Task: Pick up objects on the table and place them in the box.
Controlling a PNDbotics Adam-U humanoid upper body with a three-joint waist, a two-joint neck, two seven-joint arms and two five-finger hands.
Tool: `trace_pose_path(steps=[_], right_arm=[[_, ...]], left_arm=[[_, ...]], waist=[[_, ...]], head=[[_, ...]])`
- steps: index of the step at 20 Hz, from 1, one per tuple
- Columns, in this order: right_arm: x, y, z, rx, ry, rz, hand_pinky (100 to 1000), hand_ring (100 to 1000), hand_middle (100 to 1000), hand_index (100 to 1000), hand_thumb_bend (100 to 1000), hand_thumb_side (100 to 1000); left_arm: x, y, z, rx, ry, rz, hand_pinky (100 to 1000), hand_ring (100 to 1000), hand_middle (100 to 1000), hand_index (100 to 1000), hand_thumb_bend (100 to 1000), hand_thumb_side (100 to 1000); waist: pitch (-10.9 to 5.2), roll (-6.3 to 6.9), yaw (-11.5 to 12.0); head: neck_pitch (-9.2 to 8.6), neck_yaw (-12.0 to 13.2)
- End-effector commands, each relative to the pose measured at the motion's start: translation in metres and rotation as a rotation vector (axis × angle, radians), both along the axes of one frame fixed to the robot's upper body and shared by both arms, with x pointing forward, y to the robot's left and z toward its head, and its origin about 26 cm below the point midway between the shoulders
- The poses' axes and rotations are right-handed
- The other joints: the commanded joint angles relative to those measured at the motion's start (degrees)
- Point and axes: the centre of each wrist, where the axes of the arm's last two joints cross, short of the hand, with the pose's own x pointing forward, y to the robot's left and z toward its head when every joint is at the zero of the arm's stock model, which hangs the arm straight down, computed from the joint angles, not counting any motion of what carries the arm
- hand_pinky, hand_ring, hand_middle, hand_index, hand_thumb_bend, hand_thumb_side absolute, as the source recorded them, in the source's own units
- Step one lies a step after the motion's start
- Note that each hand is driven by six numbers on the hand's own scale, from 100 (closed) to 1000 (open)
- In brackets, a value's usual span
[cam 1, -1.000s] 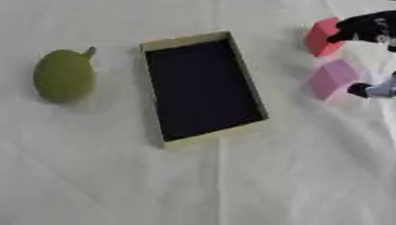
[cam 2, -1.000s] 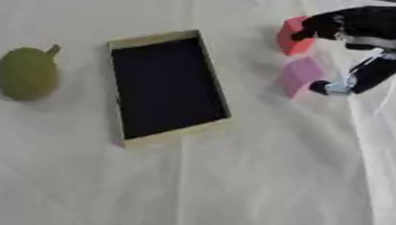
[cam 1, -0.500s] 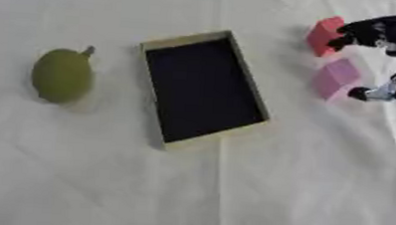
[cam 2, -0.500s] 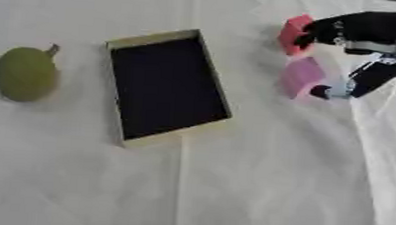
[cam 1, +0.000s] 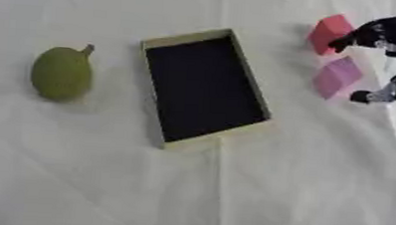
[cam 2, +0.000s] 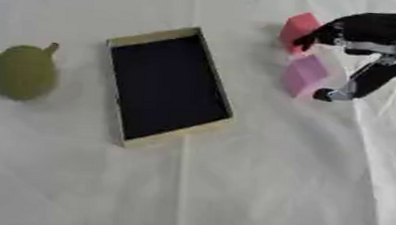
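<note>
A shallow box (cam 1: 205, 87) with a tan rim and black inside lies tilted in the middle of the white cloth. A green pear-like fruit (cam 1: 61, 72) rests to its left. To the right lie a red block (cam 2: 298, 25) and, just below it, a pink block (cam 2: 304, 75). My right hand (cam 2: 370, 44) comes in from the right edge, open, with fingers spread around the pink block: upper fingers reach the red block's right side, the thumb tip sits beside the pink block's lower right corner. The left hand shows in neither view.
A white cloth (cam 1: 231, 186) with soft creases covers the whole table. Folds run down its right side under my right arm.
My right hand has shifted slightly right and down at the two blocks. The blocks, box and fruit have stayed in place.
</note>
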Motion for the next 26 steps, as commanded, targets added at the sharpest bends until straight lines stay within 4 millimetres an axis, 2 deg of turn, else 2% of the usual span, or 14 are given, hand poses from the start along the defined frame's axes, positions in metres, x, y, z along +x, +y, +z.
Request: trace_pose_path(steps=[1,4,26], right_arm=[[-0.003,-0.006,0.014,-0.139,0.051,0.058,909,847,810,996,403,558],[-0.003,-0.006,0.014,-0.145,0.055,0.054,913,908,827,993,405,560],[0.009,-0.005,0.006,-0.149,0.083,0.001,895,901,819,947,363,559]], left_arm=[[-0.002,0.001,0.010,0.027,-0.025,-0.002,741,793,725,815,100,672],[-0.002,0.001,0.009,0.029,-0.023,-0.003,741,793,725,814,100,672],[0.000,0.001,0.009,0.037,-0.019,-0.014,740,791,723,805,100,672]], waist=[[-1.10,0.17,0.0],[-1.01,0.14,0.0],[-0.33,0.14,0.4]], head=[[-0.71,0.1],[-0.70,0.1],[-1.27,0.4]])
